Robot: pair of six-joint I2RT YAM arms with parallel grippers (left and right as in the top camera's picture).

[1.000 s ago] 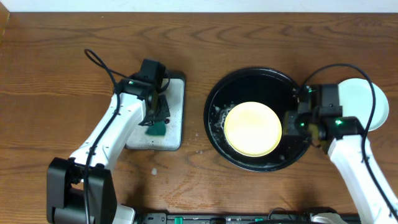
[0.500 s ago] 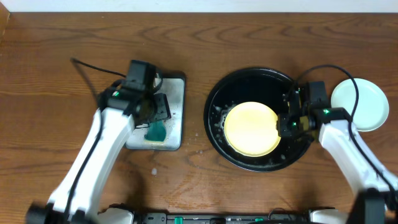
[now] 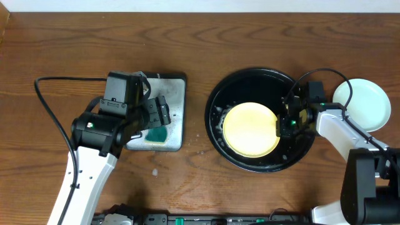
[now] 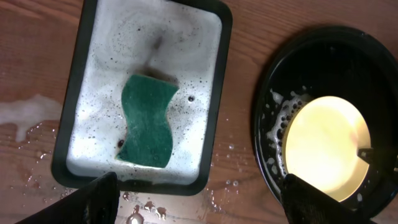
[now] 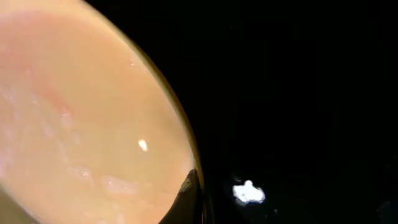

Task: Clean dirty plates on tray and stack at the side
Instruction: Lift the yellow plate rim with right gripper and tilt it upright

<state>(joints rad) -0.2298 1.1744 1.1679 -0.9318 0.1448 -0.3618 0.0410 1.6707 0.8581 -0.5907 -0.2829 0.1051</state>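
- The yellow plate lies flat and face up, a little below the middle of the black tray. Being round, it has no long axis.
- The right gripper sits at the plate's right edge. I cannot tell whether it grips the rim.
- The right wrist view alone shows faint pinkish traces and wet film on the plate, with a dark fingertip at its rim.
- A mint-blue plate rests on the table, right of the black tray.
- The left wrist view shows suds inside the black tray, left of the plate.
- The left gripper hangs wide open above a green sponge, which lies lengthwise in the foamy tray.
- The wooden table is dark brown, with spilled foam beside the foamy tray.
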